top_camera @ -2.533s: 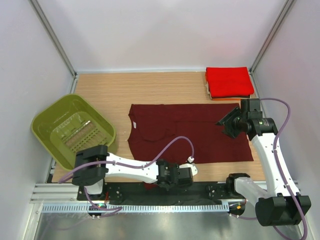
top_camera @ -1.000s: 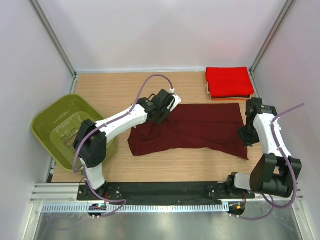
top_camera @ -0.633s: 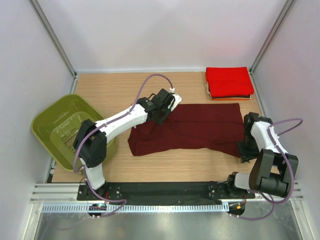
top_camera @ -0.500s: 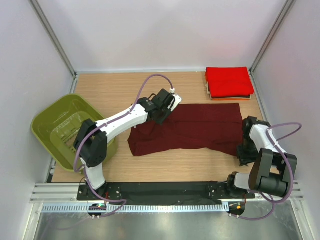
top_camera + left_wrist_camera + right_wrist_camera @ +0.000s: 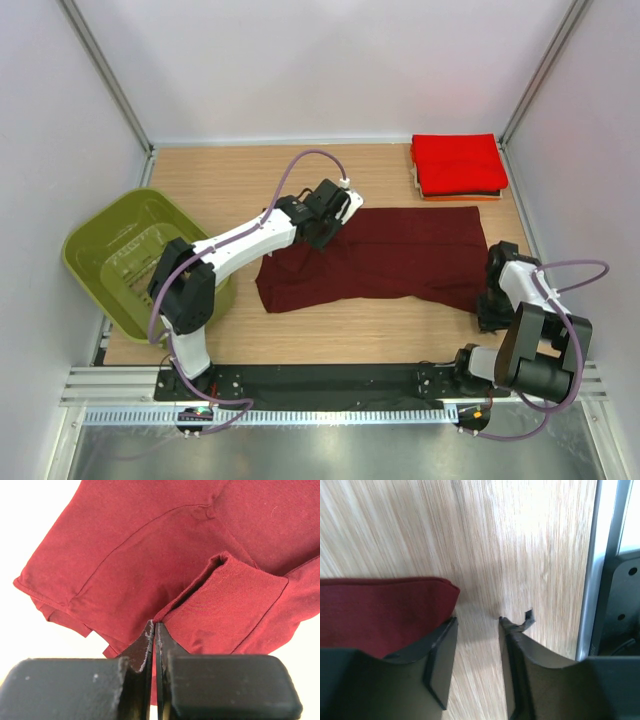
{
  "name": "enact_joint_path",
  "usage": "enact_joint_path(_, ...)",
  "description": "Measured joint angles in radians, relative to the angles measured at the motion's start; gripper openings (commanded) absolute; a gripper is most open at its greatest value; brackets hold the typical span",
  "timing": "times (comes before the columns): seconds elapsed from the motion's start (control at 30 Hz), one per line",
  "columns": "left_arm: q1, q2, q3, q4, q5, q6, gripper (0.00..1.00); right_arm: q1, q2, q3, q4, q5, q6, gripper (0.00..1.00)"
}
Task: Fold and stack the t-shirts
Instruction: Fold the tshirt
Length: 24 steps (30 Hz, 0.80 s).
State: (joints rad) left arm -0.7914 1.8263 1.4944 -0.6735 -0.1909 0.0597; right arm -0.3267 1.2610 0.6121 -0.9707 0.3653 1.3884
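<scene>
A dark maroon t-shirt (image 5: 385, 255) lies half folded across the middle of the table. My left gripper (image 5: 327, 226) is at its far left edge, shut on a pinched fold of the maroon cloth (image 5: 200, 587). My right gripper (image 5: 487, 312) is low at the shirt's near right corner, open. In the right wrist view the corner of the maroon cloth (image 5: 385, 620) lies just left of the open gripper (image 5: 477, 621), outside the gap. A folded bright red t-shirt (image 5: 457, 162) tops a stack at the far right, with thin orange and dark folded ones under it.
An olive-green plastic basket (image 5: 145, 258) stands tilted at the left edge. A metal frame rail (image 5: 605, 565) runs close to the right of the right gripper. Upright frame posts stand at the far corners.
The shirt was folded from a spread sheet into a narrower band. In the last second my right gripper slid toward me along the shirt's right edge to the near corner. The left gripper held still.
</scene>
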Motion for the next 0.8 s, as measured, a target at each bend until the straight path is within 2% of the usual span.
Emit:
enact_joint_path(0.1,0.000,0.000,0.000,-0.001,0.000,0.000,0.00,-0.005,0.000,0.000,0.010,0.032,-0.001,0.36)
enact_joint_path(0.13,0.000,0.000,0.000,-0.001,0.000,0.000,0.00,-0.006,0.000,0.000,0.010,0.042,-0.002,0.22)
enact_joint_path(0.2,0.000,0.000,0.000,-0.003,0.000,0.000,0.00,-0.010,0.000,0.000,0.009,0.060,-0.015,0.03)
enact_joint_path(0.23,0.000,0.000,0.000,-0.005,0.000,0.000,0.00,-0.010,0.000,0.000,0.009,0.069,-0.023,0.01)
enact_joint_path(0.4,-0.009,0.000,0.000,-0.026,-0.023,0.002,0.00,-0.011,-0.011,0.039,-0.032,0.113,-0.075,0.01)
enact_joint_path(0.8,-0.025,-0.008,0.010,-0.043,-0.135,0.050,0.00,0.006,0.014,0.326,-0.059,0.142,-0.282,0.01)
